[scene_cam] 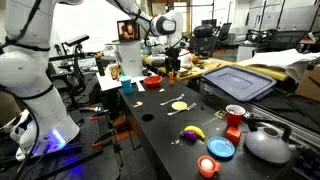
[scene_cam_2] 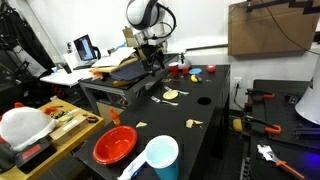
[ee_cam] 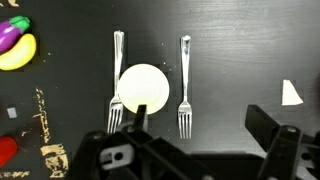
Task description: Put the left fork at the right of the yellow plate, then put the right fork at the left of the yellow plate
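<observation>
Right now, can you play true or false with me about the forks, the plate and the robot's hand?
1. In the wrist view, one fork lies on one side of the yellow plate and a second fork on the other side. True.
2. The gripper is holding a fork. False: it is open and empty, and both forks lie on the table.
3. There is food on the plate. False: the plate is bare.
4. Both forks' prongs point the same way. True.
</observation>
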`<state>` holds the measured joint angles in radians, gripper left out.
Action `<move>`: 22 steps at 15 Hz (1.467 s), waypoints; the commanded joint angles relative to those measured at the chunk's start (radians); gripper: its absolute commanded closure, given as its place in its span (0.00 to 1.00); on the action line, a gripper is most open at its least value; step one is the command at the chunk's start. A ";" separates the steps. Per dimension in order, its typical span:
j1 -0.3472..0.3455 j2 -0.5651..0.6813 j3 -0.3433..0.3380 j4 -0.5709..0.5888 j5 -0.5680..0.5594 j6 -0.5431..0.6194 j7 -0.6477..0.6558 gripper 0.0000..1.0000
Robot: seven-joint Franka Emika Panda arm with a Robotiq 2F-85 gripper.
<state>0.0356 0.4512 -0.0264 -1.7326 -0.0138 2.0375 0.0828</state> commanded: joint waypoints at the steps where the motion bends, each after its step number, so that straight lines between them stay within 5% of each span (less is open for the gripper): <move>1: -0.002 -0.154 0.006 -0.121 -0.006 -0.040 0.009 0.00; 11: 0.078 -0.406 0.077 -0.293 -0.044 -0.159 0.227 0.00; 22: 0.082 -0.511 0.131 -0.319 -0.026 -0.247 0.368 0.00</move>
<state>0.1272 -0.0063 0.1044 -2.0130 -0.0369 1.8072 0.3990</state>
